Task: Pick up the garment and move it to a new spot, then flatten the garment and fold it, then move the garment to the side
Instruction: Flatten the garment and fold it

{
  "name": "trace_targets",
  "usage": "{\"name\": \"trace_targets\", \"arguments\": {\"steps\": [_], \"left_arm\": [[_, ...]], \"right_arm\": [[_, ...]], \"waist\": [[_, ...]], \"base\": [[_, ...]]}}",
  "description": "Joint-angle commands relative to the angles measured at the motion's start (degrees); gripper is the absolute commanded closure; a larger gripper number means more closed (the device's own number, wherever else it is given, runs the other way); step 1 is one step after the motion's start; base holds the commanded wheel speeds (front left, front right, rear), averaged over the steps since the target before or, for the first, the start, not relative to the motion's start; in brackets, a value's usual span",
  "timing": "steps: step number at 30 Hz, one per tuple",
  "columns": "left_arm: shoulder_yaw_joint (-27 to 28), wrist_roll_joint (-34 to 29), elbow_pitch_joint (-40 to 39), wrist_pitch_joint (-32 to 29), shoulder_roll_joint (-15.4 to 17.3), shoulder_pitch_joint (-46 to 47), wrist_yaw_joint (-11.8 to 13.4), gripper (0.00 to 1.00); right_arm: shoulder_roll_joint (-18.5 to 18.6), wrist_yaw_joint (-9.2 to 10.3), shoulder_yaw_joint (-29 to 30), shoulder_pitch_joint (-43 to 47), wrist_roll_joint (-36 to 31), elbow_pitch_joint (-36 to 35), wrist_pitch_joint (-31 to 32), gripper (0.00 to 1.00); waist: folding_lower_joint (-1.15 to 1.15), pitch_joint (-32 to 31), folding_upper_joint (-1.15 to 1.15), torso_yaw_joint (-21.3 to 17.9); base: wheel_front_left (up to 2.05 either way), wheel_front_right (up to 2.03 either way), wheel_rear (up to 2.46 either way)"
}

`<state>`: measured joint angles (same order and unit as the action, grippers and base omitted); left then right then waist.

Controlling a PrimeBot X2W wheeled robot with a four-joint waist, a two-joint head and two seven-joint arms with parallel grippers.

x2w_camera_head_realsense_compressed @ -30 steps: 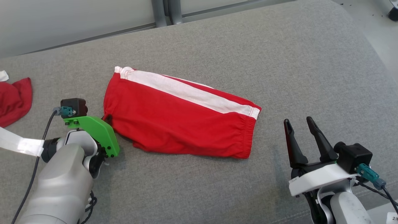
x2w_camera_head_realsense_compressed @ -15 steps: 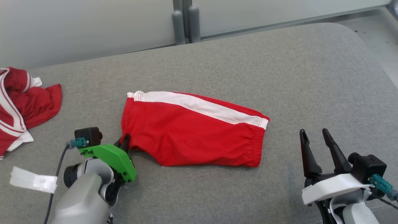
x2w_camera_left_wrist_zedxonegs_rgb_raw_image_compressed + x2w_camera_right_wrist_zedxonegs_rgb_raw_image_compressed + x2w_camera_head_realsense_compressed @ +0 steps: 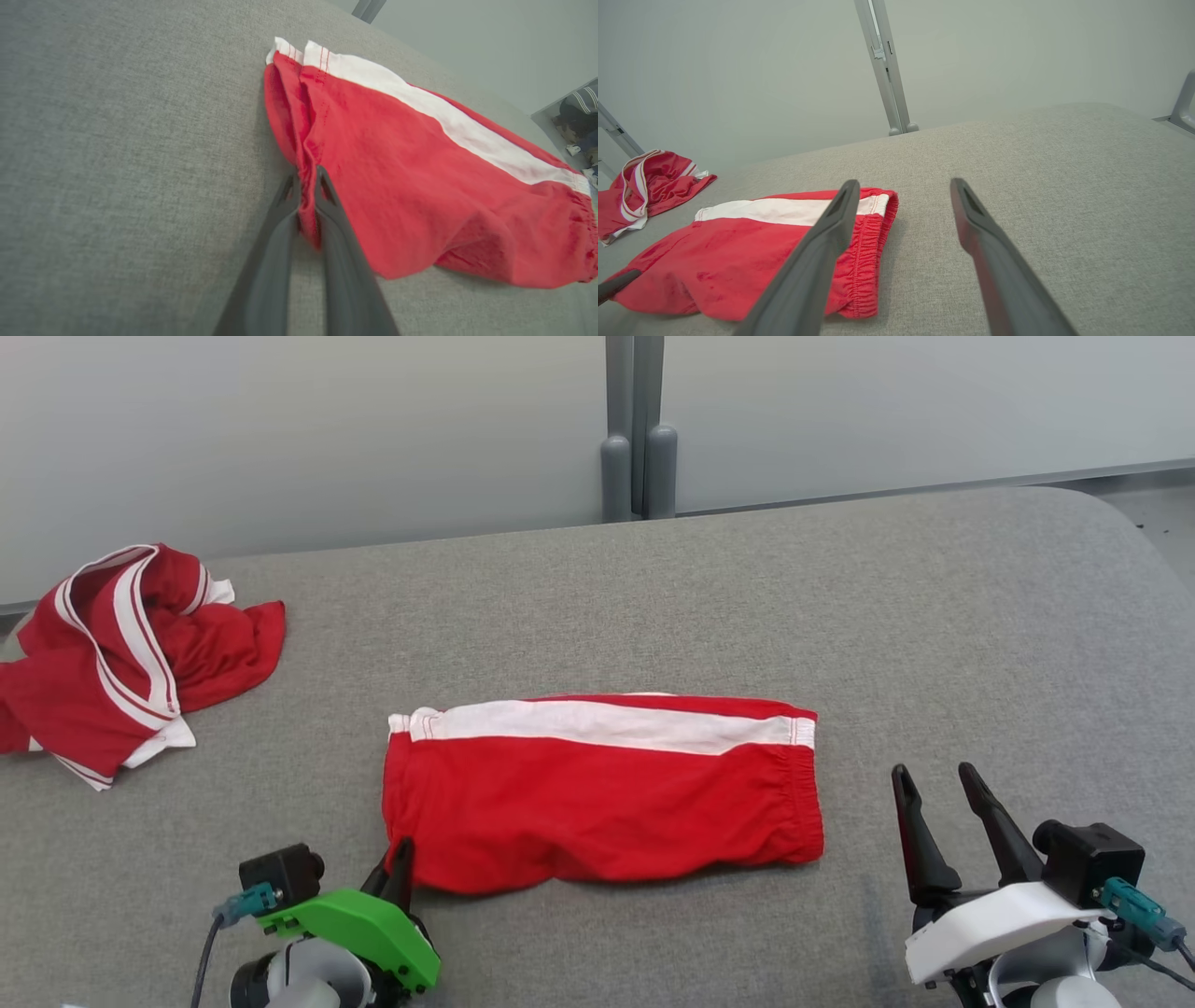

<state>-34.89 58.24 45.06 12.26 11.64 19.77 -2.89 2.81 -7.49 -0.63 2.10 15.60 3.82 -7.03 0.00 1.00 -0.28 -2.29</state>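
**Red, white, grey and a flash of green**

Bright red for the garment (image 3: 597,812), with one broad white band along its far edge and red stitching on the white hem. Red on the crumpled cloth (image 3: 121,644), striped in thin white. Flecked mid-grey over the cushion (image 3: 934,616). Dark grey on the fingers of the left gripper (image 3: 306,179) and the right gripper (image 3: 934,777). Vivid green on the left bracket (image 3: 364,929), white on the right bracket (image 3: 999,915), teal on the cable plug (image 3: 1127,900). Pale grey on the wall (image 3: 280,429).
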Motion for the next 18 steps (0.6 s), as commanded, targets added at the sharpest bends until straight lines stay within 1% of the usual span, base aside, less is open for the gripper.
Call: {"name": "trace_targets", "arguments": {"steps": [1, 5, 10, 11, 12, 13, 18], "left_arm": [[0.46, 0.65, -1.56, 0.38, 0.54, -1.68, 0.89, 1.0], [0.87, 1.21, -6.2, 0.36, 1.48, -4.93, 3.26, 1.0], [1.25, 0.94, -9.68, 0.57, 2.68, -7.43, 6.09, 1.0], [1.32, 0.83, -10.24, 0.64, 2.91, -7.78, 6.54, 0.8], [1.38, 0.67, -10.75, 0.69, 3.08, -8.07, 6.94, 0.55], [1.45, 0.28, -11.19, 0.95, 3.3, -8.31, 7.29, 0.0], [2.11, -1.27, -13.27, 2.05, 3.88, -9.03, 8.12, 0.0]], "right_arm": [[0.16, 0.0, -0.01, 0.6, -0.17, -0.23, 0.33, 0.0], [0.16, 0.0, -0.28, 0.76, -0.45, 0.09, 1.12, 0.0], [0.16, 0.0, -0.74, 0.41, -0.38, 0.8, 1.53, 0.0], [0.16, 0.0, -0.75, 0.37, -0.38, 0.94, 1.58, 0.0], [0.16, 0.0, -0.77, 0.39, -0.33, 1.09, 1.59, 0.0], [0.16, 0.0, -0.78, 0.44, -0.23, 1.23, 1.61, 0.0], [0.16, 0.0, -0.72, 0.39, -0.01, 1.84, 1.55, 0.0]], "waist": [[0.0, -0.38, 0.28, 0.31], [0.0, -0.61, 0.28, 0.33], [0.0, -0.94, 0.28, -0.07], [0.0, -0.99, 0.28, -0.12], [0.0, -1.07, 0.28, -0.15], [0.0, -1.15, 0.28, -0.18], [0.0, -1.29, 0.28, -0.28]], "base": [[0.0, 0.0, 0.0], [0.0, 0.0, 0.0], [0.0, 0.0, 0.0], [0.0, 0.0, 0.0], [0.0, 0.0, 0.0], [0.0, 0.0, 0.0], [0.0, 0.0, 0.0]]}}
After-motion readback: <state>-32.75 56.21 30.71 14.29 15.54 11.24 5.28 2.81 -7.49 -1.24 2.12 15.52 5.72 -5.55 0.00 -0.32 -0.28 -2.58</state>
